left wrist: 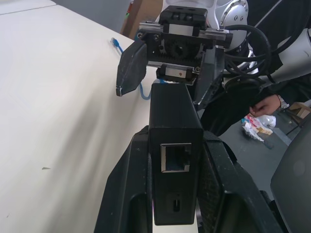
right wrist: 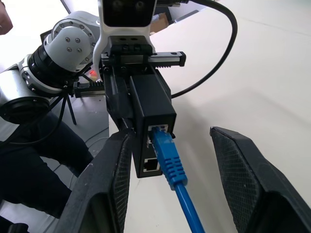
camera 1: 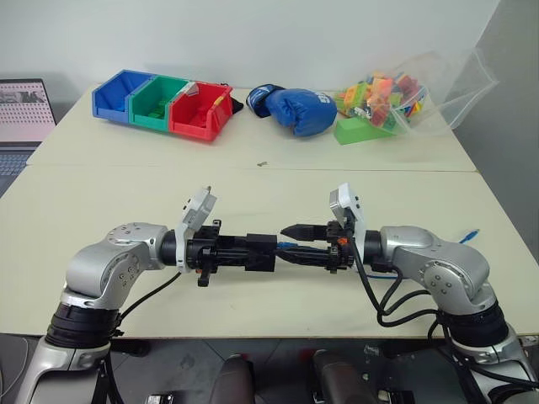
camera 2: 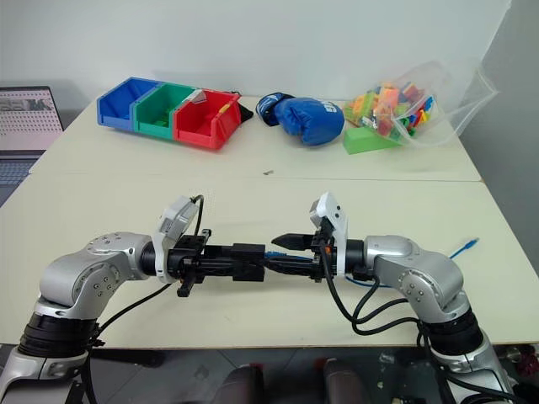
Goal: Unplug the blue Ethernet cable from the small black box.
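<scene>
Left claw [camera 1: 253,251] around small black box [right wrist: 151,104]

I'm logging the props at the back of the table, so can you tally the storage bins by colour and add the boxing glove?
Blue bin: 1
Green bin: 1
Red bin: 1
Blue boxing glove: 1
Total: 4

The cable [right wrist: 171,167] is showing bright blue. The box [right wrist: 151,102] is looking plain black. The bench [camera 1: 253,181] is looking pale cream. Three bins are sitting blue [camera 1: 118,95], green [camera 1: 156,103] and red [camera 1: 198,111]. The glove [camera 1: 295,109] is showing blue.
</scene>
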`<action>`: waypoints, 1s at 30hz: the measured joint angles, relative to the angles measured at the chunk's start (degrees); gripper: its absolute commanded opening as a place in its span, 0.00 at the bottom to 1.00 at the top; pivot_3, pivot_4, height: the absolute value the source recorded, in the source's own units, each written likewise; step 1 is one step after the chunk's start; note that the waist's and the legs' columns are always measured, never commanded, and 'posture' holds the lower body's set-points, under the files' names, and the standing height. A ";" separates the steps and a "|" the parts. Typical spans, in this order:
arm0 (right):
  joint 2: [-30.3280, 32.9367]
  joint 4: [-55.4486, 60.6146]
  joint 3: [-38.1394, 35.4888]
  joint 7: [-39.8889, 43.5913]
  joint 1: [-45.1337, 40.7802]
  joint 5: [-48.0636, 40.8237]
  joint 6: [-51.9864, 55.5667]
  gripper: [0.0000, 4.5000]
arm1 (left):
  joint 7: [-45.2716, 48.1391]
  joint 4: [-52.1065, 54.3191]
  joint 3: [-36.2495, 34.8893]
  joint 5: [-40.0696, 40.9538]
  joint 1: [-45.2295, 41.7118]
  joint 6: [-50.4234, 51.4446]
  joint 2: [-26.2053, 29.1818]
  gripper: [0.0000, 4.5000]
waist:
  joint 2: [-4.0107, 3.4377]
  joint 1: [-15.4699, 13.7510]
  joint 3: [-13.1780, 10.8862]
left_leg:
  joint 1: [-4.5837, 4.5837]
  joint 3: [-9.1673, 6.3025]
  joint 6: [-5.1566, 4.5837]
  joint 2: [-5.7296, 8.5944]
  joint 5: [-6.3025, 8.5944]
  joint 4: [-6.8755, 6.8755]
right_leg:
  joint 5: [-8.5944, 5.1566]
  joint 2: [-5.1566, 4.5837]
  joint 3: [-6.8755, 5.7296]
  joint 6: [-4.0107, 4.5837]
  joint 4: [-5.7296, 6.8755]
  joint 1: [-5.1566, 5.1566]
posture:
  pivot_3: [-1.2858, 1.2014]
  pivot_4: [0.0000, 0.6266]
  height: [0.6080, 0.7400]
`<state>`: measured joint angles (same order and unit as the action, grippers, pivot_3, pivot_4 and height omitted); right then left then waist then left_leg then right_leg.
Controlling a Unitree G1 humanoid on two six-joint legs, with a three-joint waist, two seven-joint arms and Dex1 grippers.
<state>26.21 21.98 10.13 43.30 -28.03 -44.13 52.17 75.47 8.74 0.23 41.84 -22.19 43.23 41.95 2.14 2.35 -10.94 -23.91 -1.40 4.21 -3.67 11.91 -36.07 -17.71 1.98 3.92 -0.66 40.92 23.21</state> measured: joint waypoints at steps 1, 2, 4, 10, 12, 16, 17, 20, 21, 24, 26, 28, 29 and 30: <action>0.05 -0.11 0.00 0.38 -0.01 0.00 0.04 0.58 | -0.02 0.00 0.00 -0.01 0.21 0.00 0.01 0.17 | 0.00 0.00 0.00 | 0.00 0.00 0.00 0.00 0.00 0.00 | 0.00 0.00 0.00 0.00 0.00 0.00 | 0.52 0.24 1.00; 0.11 -0.29 0.00 0.70 -0.05 0.00 0.08 0.58 | -0.05 0.02 -0.02 -0.01 0.41 0.00 0.02 0.17 | 0.00 0.00 0.00 | 0.00 -0.01 0.00 0.00 0.00 0.00 | 0.00 0.00 -0.01 0.00 0.00 0.00 | 0.52 0.24 1.00; 0.35 -0.80 0.00 1.59 -0.12 -0.01 0.27 0.58 | -0.09 0.07 -0.04 -0.01 0.72 0.00 0.04 0.17 | 0.00 0.00 0.00 | 0.00 -0.01 0.00 0.00 0.00 0.00 | 0.00 0.00 -0.01 0.00 0.00 0.00 | 0.52 0.24 1.00; 0.88 -1.01 -0.01 2.97 -0.16 -0.03 1.05 0.58 | -0.14 0.08 -0.15 -0.06 0.97 -0.05 0.06 0.17 | 0.00 0.01 0.00 | 0.00 0.00 0.00 0.00 0.00 0.00 | 0.00 0.00 -0.01 0.00 -0.01 0.00 | 0.52 0.24 1.00; 0.96 -1.01 -0.01 3.02 -0.16 -0.03 1.11 0.58 | -0.14 0.08 -0.17 -0.07 0.99 -0.09 0.06 0.17 | 0.00 0.00 0.00 | 0.00 -0.01 0.00 0.00 0.00 0.00 | 0.00 0.00 -0.02 0.00 -0.01 0.00 | 0.52 0.24 1.00; 1.04 -1.01 -0.01 3.04 -0.16 -0.02 1.15 0.58 | -0.11 0.08 -0.17 -0.11 1.05 -0.18 0.07 0.17 | 0.00 0.01 0.00 | 0.00 0.00 0.00 0.00 0.00 0.01 | 0.00 0.01 -0.01 0.00 -0.01 0.00 | 0.52 0.24 1.00; 1.04 -1.01 -0.01 3.03 -0.16 -0.02 1.17 0.58 | -0.10 0.08 -0.17 -0.12 1.12 -0.20 0.07 0.17 | 0.00 0.01 0.00 | 0.00 -0.01 0.00 0.00 0.00 0.01 | 0.00 0.01 -0.01 0.00 -0.01 0.00 | 0.52 0.24 1.00; 1.03 -1.01 -0.01 3.03 -0.17 -0.02 1.46 0.58 | -0.07 0.08 -0.17 -0.13 1.21 -0.22 0.10 0.17 | 0.00 0.01 0.00 | 0.00 -0.01 0.00 -0.01 0.00 0.01 | 0.00 0.01 -0.01 -0.01 -0.01 0.00 | 0.52 0.24 1.00; 1.03 -1.01 -0.01 3.03 -0.17 -0.02 1.60 0.54 | -0.06 0.08 -0.17 -0.14 1.21 -0.24 0.14 0.17 | 0.00 0.02 0.00 | 0.00 0.00 0.00 0.00 0.00 0.01 | 0.00 0.01 -0.01 -0.01 -0.01 0.00 | 0.52 0.24 1.00; 1.03 -1.00 0.05 3.06 -0.27 -0.02 2.12 0.44 | -0.06 0.14 -0.17 -0.22 1.32 -0.42 0.26 0.17 | 0.00 0.02 0.00 | 0.00 -0.01 0.00 -0.01 0.00 0.01 | -0.01 0.01 -0.01 -0.01 -0.01 0.00 | 0.52 0.24 1.00; 1.04 -1.00 0.10 3.29 -0.68 0.00 2.17 0.34 | -0.10 0.23 -0.17 -0.23 1.35 -0.90 0.25 0.17 | 0.00 0.01 0.00 | 0.00 0.00 0.00 0.00 0.00 0.01 | -0.01 0.01 -0.01 -0.01 -0.01 0.01 | 0.52 0.24 1.00; 1.04 -1.00 0.12 3.39 -0.84 0.02 2.17 0.25 | -0.12 0.36 -0.17 -0.26 1.37 -1.15 0.25 0.17 | 0.00 0.01 0.00 | 0.00 -0.01 0.00 0.00 0.00 0.01 | -0.01 0.01 -0.01 -0.01 -0.02 0.01 | 0.52 0.24 1.00; 1.04 -1.00 0.14 3.45 -0.87 0.03 2.18 0.19 | -0.14 0.40 -0.17 -0.29 1.39 -1.19 0.25 0.17 | 0.00 0.01 0.00 | 0.00 0.00 0.00 0.00 0.00 0.01 | -0.01 0.01 -0.01 -0.01 -0.02 0.01 | 0.52 0.24 1.00; 1.04 -1.00 0.15 3.62 -0.87 0.03 2.18 0.15 | -0.24 0.40 -0.17 -0.33 1.40 -1.20 0.25 0.17 | 0.00 0.01 0.00 | 0.00 0.00 0.00 0.00 0.00 0.01 | -0.01 0.01 -0.01 -0.01 -0.02 0.01 | 0.52 0.24 1.00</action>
<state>27.25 20.98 10.29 46.92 -28.91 -44.10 54.35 75.23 9.14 0.05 41.51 -20.79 42.03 42.20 2.14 2.36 -10.94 -23.92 -1.40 4.21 -3.67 11.91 -36.06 -17.71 1.99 3.91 -0.67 40.90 23.22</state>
